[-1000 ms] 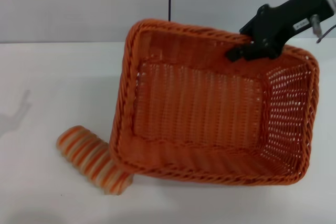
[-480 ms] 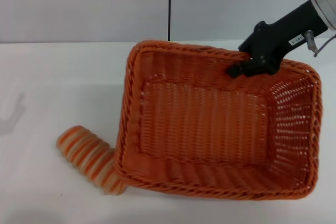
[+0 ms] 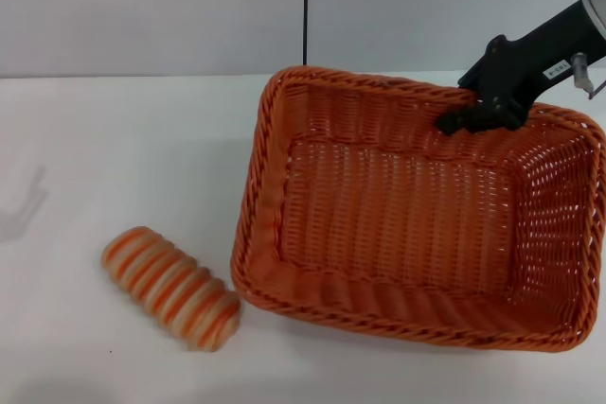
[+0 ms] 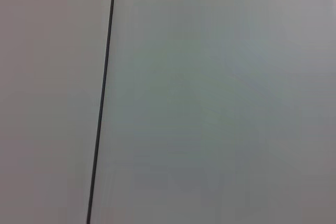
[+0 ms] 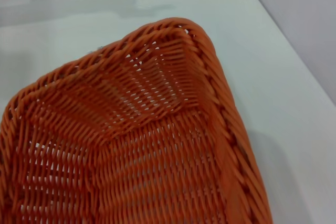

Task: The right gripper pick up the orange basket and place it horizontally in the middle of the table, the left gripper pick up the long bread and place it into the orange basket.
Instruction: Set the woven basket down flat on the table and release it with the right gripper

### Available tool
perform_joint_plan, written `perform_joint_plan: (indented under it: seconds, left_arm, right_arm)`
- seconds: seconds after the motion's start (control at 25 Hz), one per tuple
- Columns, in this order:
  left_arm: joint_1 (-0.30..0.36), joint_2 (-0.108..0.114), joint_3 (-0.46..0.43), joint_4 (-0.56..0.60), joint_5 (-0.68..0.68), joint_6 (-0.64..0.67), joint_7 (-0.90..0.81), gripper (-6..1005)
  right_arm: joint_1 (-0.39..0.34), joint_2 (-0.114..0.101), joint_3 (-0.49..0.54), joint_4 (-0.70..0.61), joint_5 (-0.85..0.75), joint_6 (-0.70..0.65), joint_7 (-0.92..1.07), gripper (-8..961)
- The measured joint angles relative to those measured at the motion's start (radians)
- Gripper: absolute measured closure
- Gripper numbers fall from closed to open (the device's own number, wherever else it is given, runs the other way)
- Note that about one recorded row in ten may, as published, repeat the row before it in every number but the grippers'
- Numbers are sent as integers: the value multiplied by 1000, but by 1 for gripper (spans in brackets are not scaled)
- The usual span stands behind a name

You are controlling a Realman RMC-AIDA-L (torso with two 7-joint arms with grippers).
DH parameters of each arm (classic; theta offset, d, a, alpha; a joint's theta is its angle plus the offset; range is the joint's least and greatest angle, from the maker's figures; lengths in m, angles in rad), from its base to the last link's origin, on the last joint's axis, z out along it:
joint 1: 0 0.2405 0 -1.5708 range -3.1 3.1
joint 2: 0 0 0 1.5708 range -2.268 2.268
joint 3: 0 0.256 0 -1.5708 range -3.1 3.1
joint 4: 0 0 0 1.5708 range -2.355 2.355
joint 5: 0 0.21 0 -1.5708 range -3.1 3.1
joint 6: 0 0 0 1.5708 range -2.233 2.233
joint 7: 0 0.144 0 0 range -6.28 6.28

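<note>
The orange basket takes up the right half of the head view, tilted and turned a little askew over the table. My right gripper is shut on the basket's far rim, its black arm reaching in from the upper right. The right wrist view shows one corner of the orange basket from close up. The long bread lies on the table at the front left, just apart from the basket's near left corner. My left gripper is out of view; its wrist camera sees only a wall.
A grey wall with a dark vertical seam stands behind the table. White tabletop stretches left of the basket and around the bread. The basket's right side reaches the picture's right edge.
The right gripper has carried the basket to the right and off the bread's end. The bread now lies fully uncovered and has not moved.
</note>
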Motion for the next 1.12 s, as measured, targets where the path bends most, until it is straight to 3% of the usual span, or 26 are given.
perform_joint_plan:
  seconds: [0.16, 0.48, 1.12]
  left_arm:
    - [-11, 0, 0, 0, 1, -5, 0, 163]
    - [-23, 0, -1, -1, 0, -10, -1, 164]
    - [-21, -1, -3, -6, -3, -11, -2, 165]
  right_arm:
    - [-4, 3, 4, 19, 4, 15, -35, 808]
    - [4, 44, -8, 23, -15, 72, -95, 806]
    - [3, 48, -38, 25, -35, 206, -131, 791]
